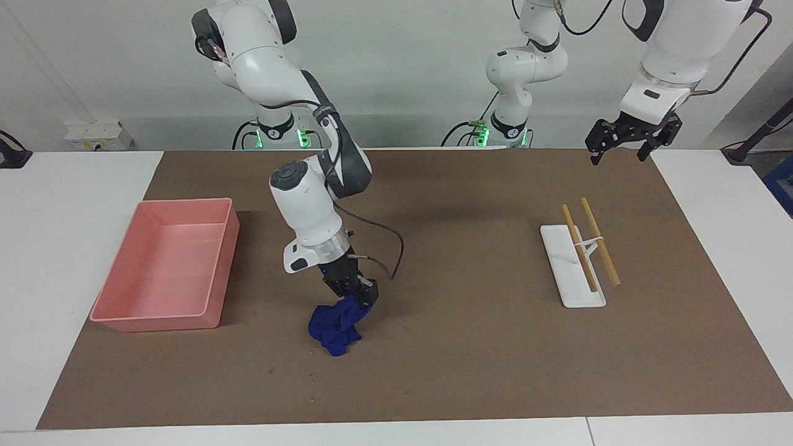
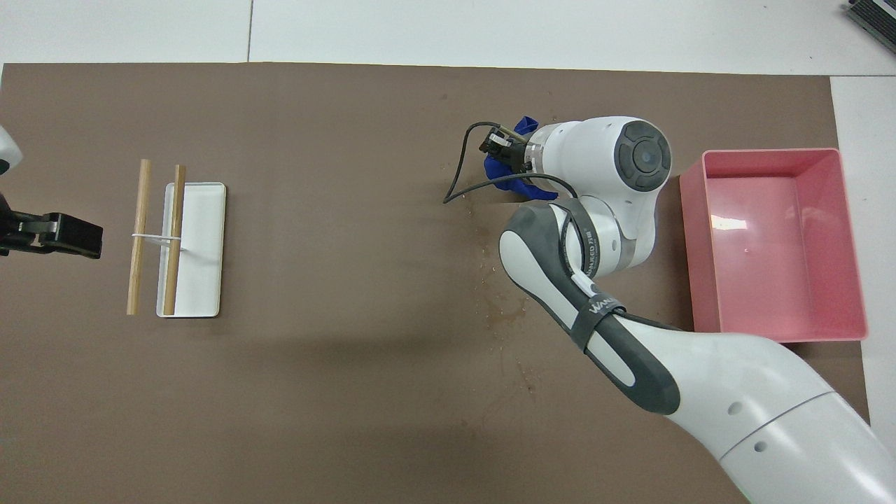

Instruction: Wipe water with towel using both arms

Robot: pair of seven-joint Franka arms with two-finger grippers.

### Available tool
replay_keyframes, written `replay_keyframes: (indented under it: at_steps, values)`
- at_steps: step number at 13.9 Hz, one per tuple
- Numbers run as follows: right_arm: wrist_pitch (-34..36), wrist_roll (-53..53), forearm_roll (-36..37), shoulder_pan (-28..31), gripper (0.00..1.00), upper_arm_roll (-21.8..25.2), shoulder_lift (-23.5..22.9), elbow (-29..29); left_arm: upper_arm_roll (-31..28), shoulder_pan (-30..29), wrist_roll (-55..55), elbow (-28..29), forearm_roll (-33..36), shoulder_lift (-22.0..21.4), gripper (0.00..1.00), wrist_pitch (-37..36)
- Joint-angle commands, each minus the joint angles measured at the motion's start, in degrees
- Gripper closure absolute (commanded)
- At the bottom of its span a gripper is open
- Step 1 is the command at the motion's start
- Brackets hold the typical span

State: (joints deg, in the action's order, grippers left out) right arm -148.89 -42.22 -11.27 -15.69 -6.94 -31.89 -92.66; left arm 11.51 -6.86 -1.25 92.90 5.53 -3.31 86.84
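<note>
Facing view shows the right gripper (image 1: pixel 354 291) low over the brown mat (image 1: pixel 471 347), its fingers clamped on the top of the deep-blue towel (image 1: pixel 337 325), which bunches beneath it with its lower folds seemingly resting on the mat, beside the pink bin (image 1: pixel 162 316) toward the right arm's end of the table. In the overhead view the towel (image 2: pixel 518 133) peeks out from under the wrist, and faint wet specks and smears (image 2: pixel 505 311) lie on the mat nearer to the robots than the towel. To wipe well, I judge the gripper should stay low enough to keep cloth pressed flat and drag it steadily through those marks, since a bunched wad covers little. The left gripper (image 1: pixel 626 145) waits raised over the mat's edge, fingers apart, off to the side of the white tray (image 1: pixel 567 294) carrying two wooden sticks (image 1: pixel 598 248).
</note>
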Motion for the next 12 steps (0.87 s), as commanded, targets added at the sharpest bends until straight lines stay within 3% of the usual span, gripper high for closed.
replay_keyframes:
  at_steps: [1,5,12]
  values:
    - [-4.9,0.0,0.1,0.7,1.0,-0.3,-3.9,0.5,-0.8,0.8,-2.0,1.1,1.5,-1.3,0.0,-1.1]
    - [-8.2,-0.1,0.3,0.1,1.0,-0.8,-8.5,3.4,-1.6,1.7,-2.8,1.8,1.5,-1.5,0.0,-1.1]
    - [-9.0,-9.4,0.0,-2.3,1.0,-2.5,-7.6,-0.4,-1.7,1.6,-1.0,0.6,1.0,-0.5,0.0,-0.4]
